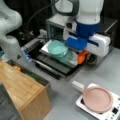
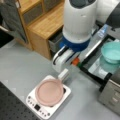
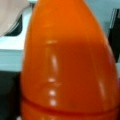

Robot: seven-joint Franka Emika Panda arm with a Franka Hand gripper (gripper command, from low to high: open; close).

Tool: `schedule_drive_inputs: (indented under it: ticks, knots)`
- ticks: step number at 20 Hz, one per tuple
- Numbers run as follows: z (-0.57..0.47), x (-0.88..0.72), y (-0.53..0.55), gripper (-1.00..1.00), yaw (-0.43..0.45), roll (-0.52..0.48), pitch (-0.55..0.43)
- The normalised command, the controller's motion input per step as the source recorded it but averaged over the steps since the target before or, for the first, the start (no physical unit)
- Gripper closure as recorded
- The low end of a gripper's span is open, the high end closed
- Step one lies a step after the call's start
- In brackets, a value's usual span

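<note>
Looking across both front views, you have the toaster oven [image 1: 60, 21] as the biggest item, its door [image 1: 53, 63] folded down flat and a tray [image 1: 71, 60] pulled out over it. On that tray sits a teal bowl [image 1: 58, 48], upright; its inside appears bare. Note the wooden cabinet [image 1: 22, 87] toward a front view's left, with a grey bin [image 1: 37, 76] along its edge holding something yellow and something green, too blurred to name. Lower right you see a white hot plate [image 1: 100, 110] carrying a pink pan [image 1: 97, 98], nothing in it, handle [image 1: 78, 86] pointing toward the oven.

The gripper [image 1: 82, 57] hangs just beside the tray's right end, above the grey table [image 1: 65, 100]. An orange, carrot-like object [image 1: 82, 57] sits between its fingers, filling the wrist view [image 3: 67, 62]. The jaws stand partly open, the object keeping them apart; you cannot tell just how wide.
</note>
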Motion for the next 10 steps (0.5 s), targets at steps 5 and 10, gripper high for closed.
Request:
schedule_drive_inputs:
  ticks: [5,10]
  knots:
    - [-0.02,-0.54,0.06,1.0,-0.064,0.141,-0.18]
    - [-0.15,-0.61,0.09,1.0,0.021,0.122,-0.205]
